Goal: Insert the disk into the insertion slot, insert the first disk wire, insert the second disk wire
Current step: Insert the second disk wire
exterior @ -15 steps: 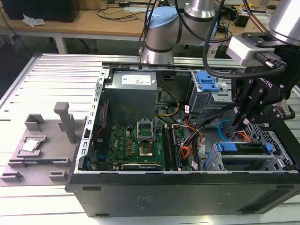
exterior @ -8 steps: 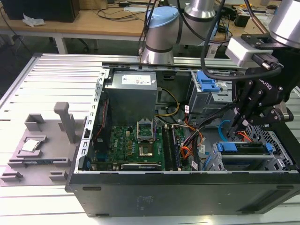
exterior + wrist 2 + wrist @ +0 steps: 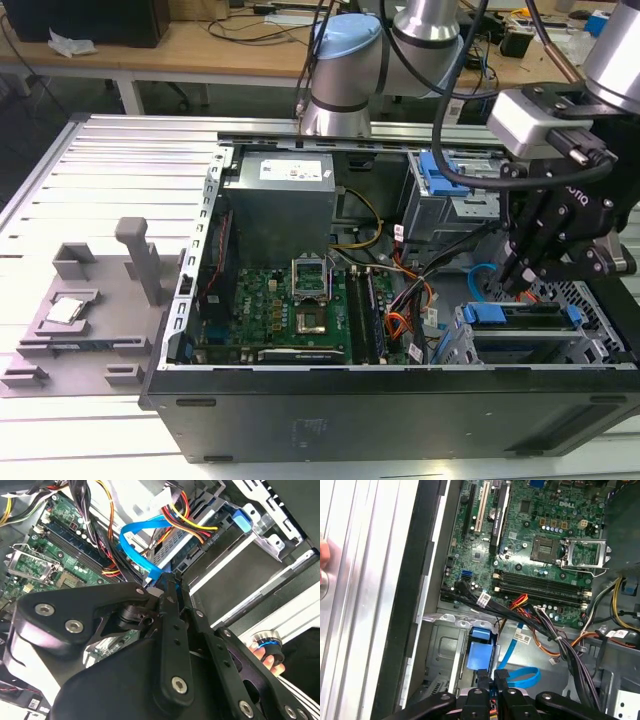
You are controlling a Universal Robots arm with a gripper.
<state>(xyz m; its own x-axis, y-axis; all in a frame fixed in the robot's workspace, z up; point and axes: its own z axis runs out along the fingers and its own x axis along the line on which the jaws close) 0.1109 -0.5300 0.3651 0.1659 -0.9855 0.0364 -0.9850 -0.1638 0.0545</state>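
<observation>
Reaching into the open computer case [image 3: 400, 410] at the exterior view's right, the gripper [image 3: 520, 280] hangs over the insertion slot [image 3: 592, 300]. The disk [image 3: 520, 312] already sits there in its blue frame. This view also gives the setting. The case lies on a ribbed aluminium tabletop [image 3: 120, 170], a grey fixture [image 3: 90, 320] stands at the frame's lower left, and wooden benches [image 3: 200, 50] cross the top.

The wrist views add the grip itself. In the second wrist view the gripper [image 3: 167, 577] is clenched on the plug end of the second disk wire [image 3: 132, 537]. The wire's blue loop curves away over the case floor. The first disk wire [image 3: 195, 527] carries its red and yellow strands to a dark plug at the disk's edge. A hand [image 3: 275, 667] shows beyond the case wall.

In the first wrist view the gripper [image 3: 492, 677] stands between a blue plastic tab [image 3: 480, 655] and the same blue loop. Bundled dark cables [image 3: 540, 625] cross the case floor beside them.
</observation>
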